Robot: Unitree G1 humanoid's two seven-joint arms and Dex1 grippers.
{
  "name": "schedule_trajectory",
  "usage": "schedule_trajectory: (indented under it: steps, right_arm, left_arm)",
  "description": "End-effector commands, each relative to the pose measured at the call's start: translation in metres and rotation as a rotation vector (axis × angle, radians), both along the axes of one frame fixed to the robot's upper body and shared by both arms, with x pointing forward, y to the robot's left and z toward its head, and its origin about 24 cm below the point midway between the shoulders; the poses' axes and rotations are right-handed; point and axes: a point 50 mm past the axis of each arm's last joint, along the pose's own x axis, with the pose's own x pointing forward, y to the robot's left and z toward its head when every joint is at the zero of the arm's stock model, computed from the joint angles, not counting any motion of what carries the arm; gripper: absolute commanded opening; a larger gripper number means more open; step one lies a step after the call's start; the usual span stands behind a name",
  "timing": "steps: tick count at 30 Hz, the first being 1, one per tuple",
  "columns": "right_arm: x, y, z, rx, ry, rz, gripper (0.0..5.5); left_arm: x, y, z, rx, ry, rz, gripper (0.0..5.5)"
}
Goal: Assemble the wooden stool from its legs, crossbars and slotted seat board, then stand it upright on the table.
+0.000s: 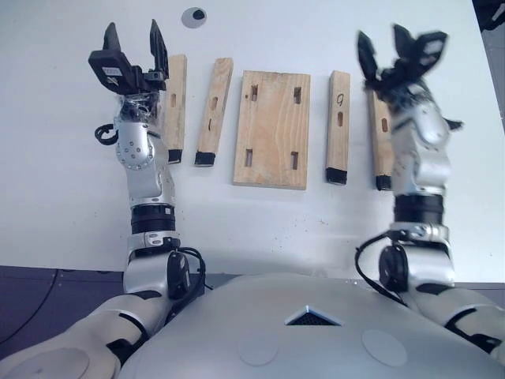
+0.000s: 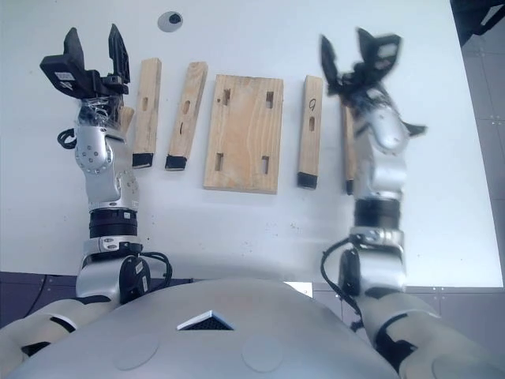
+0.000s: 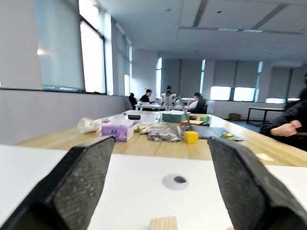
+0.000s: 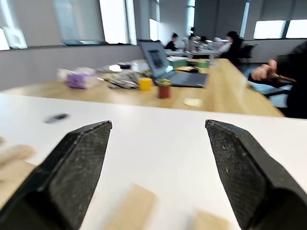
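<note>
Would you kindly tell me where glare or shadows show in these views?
Left eye view: even light, hardly any shadow around the board on the table. Left wrist view: the windows glare white. Right wrist view: its windows glare likewise.

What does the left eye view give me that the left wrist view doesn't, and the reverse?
Left eye view: the slotted seat board lying flat, two legs on each side, and the open right gripper. Left wrist view: the room beyond, with a cluttered wooden desk and windows. Both: the open left gripper, the white table, its round grey grommet and the end of one leg.
</note>
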Motion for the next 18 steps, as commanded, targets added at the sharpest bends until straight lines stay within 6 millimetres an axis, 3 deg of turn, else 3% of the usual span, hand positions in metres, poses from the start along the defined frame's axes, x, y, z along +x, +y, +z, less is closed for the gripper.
schedule_trajectory:
  steps: [1,7,18]
  right_arm:
    - [-0.021,-0.018,-0.001,-0.016,0.029,-0.027,3.58]
    - [-0.059,-0.032,-0.020,-0.022,0.210,-0.088,3.58]
    - [-0.082,-0.054,-0.037,-0.018,0.406,-0.202,3.58]
  left_arm:
    - [-0.004,0.010,0.003,-0.017,-0.007,0.047,3.54]
    - [-0.017,0.010,-0.004,-0.038,0.010,0.086,3.54]
    - [-0.026,0.016,-0.004,-0.047,0.022,0.123,3.54]
